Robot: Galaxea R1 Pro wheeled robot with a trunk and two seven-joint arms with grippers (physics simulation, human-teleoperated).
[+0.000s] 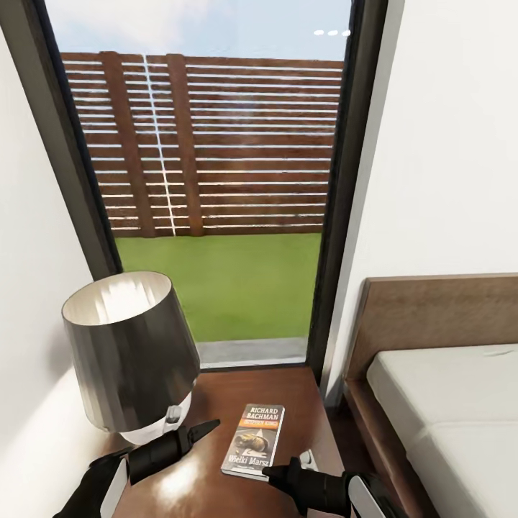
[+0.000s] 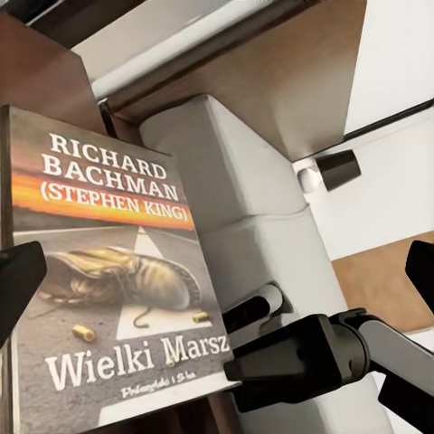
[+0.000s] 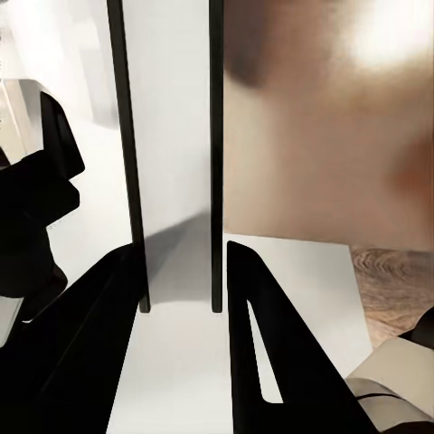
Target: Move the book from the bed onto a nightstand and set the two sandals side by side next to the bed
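**Book held up before nightstand as both arms flank it**

A tall dark-framed window (image 1: 216, 180) with a slatted brown fence (image 1: 216, 144) and grass behind it filled the far wall of the bedroom, and the bed (image 1: 446, 403), its grey mattress bare, stood to the right. Beside the headboard, the dark brown nightstand (image 1: 237, 388) carried a table lamp (image 1: 129, 352) with a dark shade at its left; the book (image 1: 253, 440) was held up off the glossy top by the right gripper, its long axis running away from the robot, title end nearest.

The right gripper (image 1: 282, 475) sat at the book's near right corner, holding it between its jaws. The left gripper (image 1: 194, 432) lay just left of the book, apart from it, its fingers (image 2: 18, 289) spread wide and holding nothing, with the cover seen between them in the left wrist view.

The right arm was the nearer. With the book still in the right gripper, that step was not yet finished, and the coming move likely turned on carrying the book on toward the nightstand. The sandals remained to be dealt with.
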